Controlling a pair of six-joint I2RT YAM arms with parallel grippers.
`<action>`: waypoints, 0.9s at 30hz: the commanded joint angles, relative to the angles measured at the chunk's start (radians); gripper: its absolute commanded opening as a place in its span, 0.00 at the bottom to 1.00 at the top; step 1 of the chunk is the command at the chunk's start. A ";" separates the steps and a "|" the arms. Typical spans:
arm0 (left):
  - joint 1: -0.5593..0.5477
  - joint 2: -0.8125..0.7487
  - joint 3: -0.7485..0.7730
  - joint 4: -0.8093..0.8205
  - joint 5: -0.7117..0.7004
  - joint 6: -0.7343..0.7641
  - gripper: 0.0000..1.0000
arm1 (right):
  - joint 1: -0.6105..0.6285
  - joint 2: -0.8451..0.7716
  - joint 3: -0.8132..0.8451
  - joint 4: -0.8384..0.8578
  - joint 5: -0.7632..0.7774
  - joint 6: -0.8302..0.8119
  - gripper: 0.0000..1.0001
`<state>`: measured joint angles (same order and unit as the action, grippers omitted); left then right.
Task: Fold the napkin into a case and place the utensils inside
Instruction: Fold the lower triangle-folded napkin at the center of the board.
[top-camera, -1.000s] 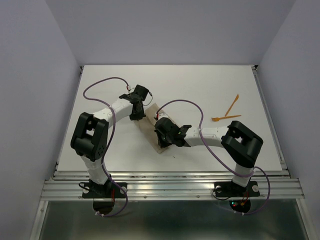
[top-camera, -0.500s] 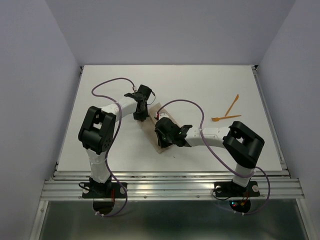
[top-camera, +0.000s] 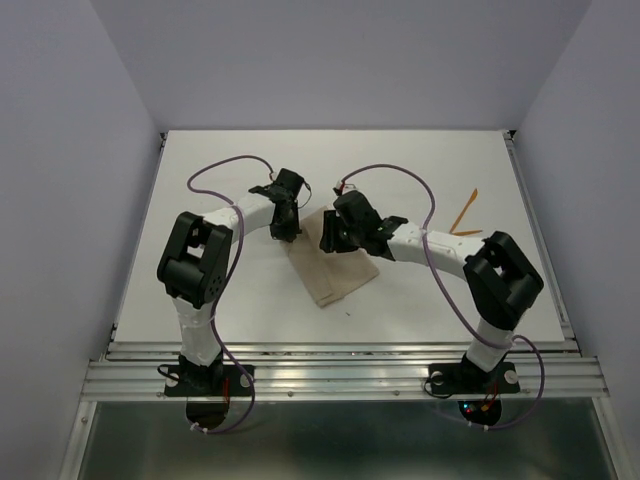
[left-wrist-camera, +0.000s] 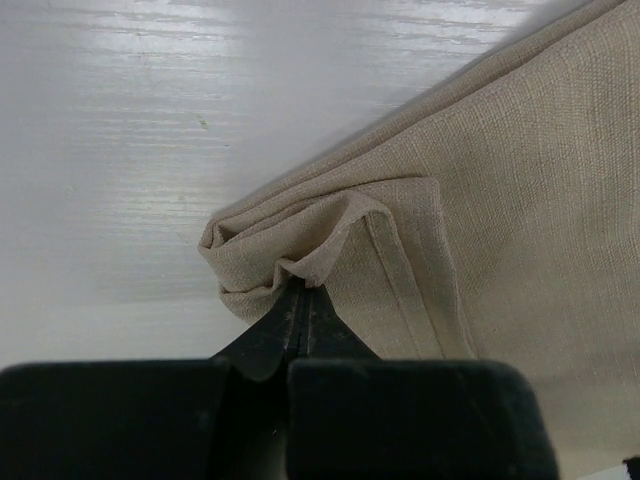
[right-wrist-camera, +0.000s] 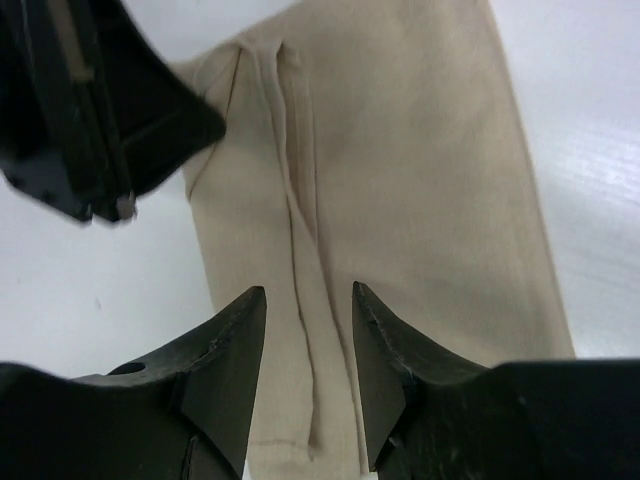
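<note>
The left gripper (left-wrist-camera: 303, 296) has its jaws pressed together, pinching one bunched corner of the napkin (left-wrist-camera: 500, 190). The cloth puckers into small folds right at the fingertips. The right gripper (right-wrist-camera: 308, 300) has its jaws spread apart and holds nothing. It hangs over the napkin with a raised seam running between its fingers.

The napkin is plain tan-beige cloth, folded over along one side into a broad, nearly square shape. It lies flat on the white table (top-camera: 420, 160), near the middle, angled diagonally between the two arms.

The left wrist view shows the weave, the hemmed edge and the stacked layers at the pinched corner. The right wrist view shows the long seam and the left gripper as a dark shape at the napkin's far corner. Only the top view shows the whole napkin and the two orange utensils (top-camera: 465, 208), which lie well apart from it on the right.
</note>
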<state>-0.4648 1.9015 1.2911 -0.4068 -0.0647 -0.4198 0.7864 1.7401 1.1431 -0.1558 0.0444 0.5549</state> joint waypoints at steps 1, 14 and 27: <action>-0.005 0.007 0.028 0.013 0.046 0.027 0.00 | -0.038 0.099 0.107 0.041 -0.090 -0.006 0.46; -0.003 0.011 0.050 0.006 0.098 0.039 0.00 | -0.047 0.320 0.359 0.041 -0.192 -0.042 0.49; -0.002 0.007 0.056 0.002 0.100 0.039 0.00 | -0.047 0.348 0.369 0.041 -0.086 -0.064 0.48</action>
<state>-0.4625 1.9156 1.3094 -0.3954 0.0200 -0.3897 0.7334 2.0895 1.4780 -0.1486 -0.0914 0.5137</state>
